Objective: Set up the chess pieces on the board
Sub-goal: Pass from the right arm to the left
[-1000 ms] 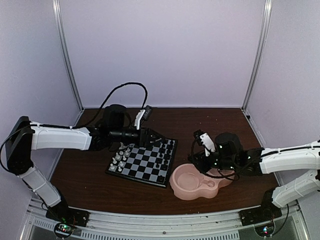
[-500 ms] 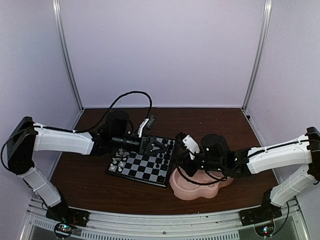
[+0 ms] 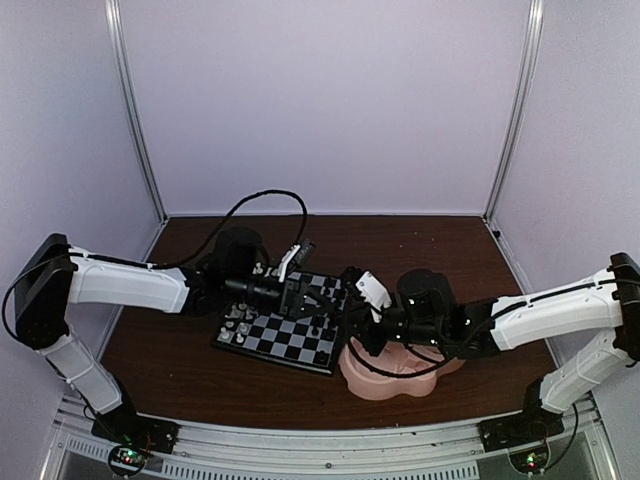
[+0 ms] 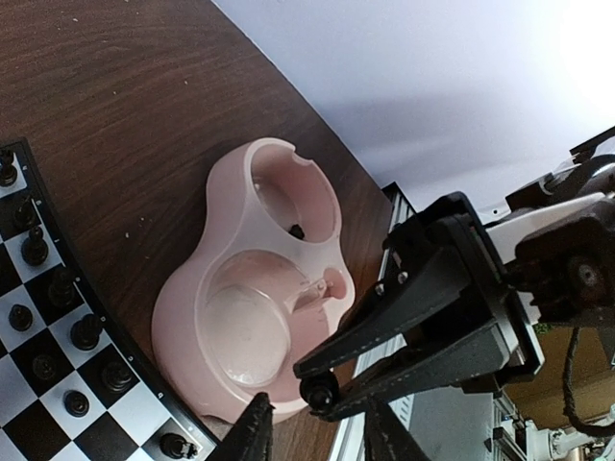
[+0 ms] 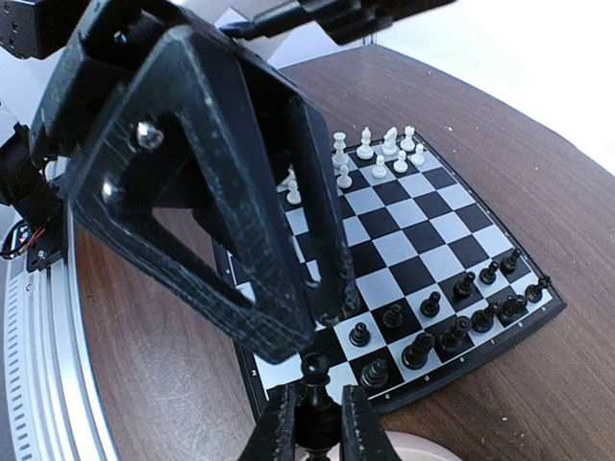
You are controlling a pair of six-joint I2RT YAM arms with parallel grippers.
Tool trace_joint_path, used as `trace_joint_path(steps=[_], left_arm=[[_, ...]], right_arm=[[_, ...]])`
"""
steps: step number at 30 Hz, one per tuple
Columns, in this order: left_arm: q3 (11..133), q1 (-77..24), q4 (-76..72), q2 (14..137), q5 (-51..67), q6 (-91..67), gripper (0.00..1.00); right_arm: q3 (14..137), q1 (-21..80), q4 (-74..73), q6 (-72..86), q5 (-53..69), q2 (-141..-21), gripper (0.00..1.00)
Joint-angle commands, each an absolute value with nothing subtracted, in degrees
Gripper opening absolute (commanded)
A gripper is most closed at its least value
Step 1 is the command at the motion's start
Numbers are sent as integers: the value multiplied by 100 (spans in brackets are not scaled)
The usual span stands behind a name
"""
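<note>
Now | left gripper [image 4: 317, 442]: jaws apart, nothing between, low over board [image 3: 285, 338], hiding its squares in right wrist view | white pieces [image 3: 238, 322] on board's left side, black pieces [image 5: 452, 327] on its right | right gripper [image 5: 315, 418]: clamped on black piece [image 5: 314, 370], at board's right edge, near pink dish [image 3: 385, 378]

Table [image 4: 144, 115]: dark wood grain, matt.
Dish [image 4: 178, 317]: pink plastic, smooth, satin sheen.
Board [image 5: 423, 230]: smooth, light gloss.
Chessman [image 5: 313, 373]: glossy black plastic.
Right fingers [image 4: 394, 307]: matt black plastic.
Arm shells [image 3: 120, 285]: smooth white plastic.
</note>
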State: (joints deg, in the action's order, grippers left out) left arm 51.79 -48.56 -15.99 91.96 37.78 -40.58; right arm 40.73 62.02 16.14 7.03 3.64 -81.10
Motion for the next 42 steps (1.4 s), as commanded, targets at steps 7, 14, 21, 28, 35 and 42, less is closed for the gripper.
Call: trace_joint_path(steps=[7,14,21,28,35,42], left_arm=[[5269,-4981,-1627,9433,3919,-4093,33],[5373,-5022,-1618,9551,3957,-4093,22],[5405,-5027,-1652,9589,3985,-4125,12],[5350,-5028,-1736,9542,3935,-4132,3],[5227,-5027,-1707,9298,3682,-4062,3],[4978,-4937,-2212,9156,3734,-4375,3]], right_arm=[[4296,6310,1730,549,212,-8130,7],[4294,6327,1669,535,153,-8121,7],[4264,6344,1655,531,105,-8095,8],[4194,6342,1672,561,53,-8032,28],[3874,6346,1821,662,26,-7707,56],[3573,6346,1938,733,175,-7542,47]])
